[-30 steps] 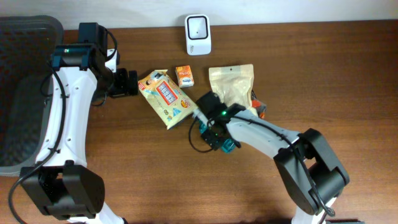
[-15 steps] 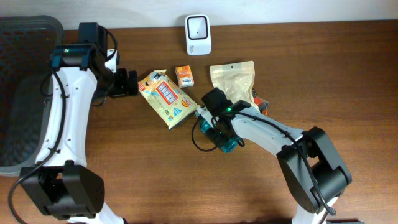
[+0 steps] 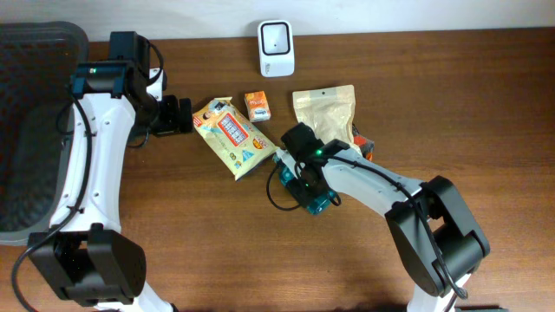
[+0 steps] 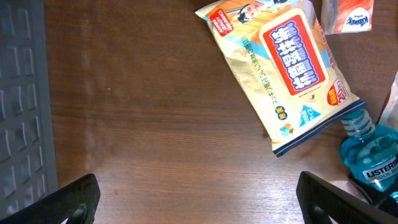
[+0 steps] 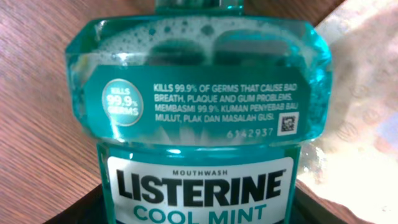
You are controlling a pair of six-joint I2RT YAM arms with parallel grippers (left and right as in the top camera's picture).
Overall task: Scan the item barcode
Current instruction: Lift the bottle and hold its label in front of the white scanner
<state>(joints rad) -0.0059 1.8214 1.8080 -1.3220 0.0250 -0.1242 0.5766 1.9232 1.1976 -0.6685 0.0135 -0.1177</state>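
Just now closed the right gripper (image 3: 305, 189) onto the mouthwash bottle (image 5: 199, 124) at frame centre, beside the snack pouch (image 3: 232, 137); clamped, apparently. Keeping the left gripper (image 4: 205, 205) spread wide, upper left. Grasp likely made; next, lifting toward the scanner (image 3: 276, 36), top centre.

The bottle (image 3: 314, 201) of teal Listerine Cool Mint mouthwash lies flat, label up, with its neck toward the far left and foam inside its shoulder. A small square code sits on the shoulder label. The white scanner (image 3: 276, 48) stands at the back, well apart.
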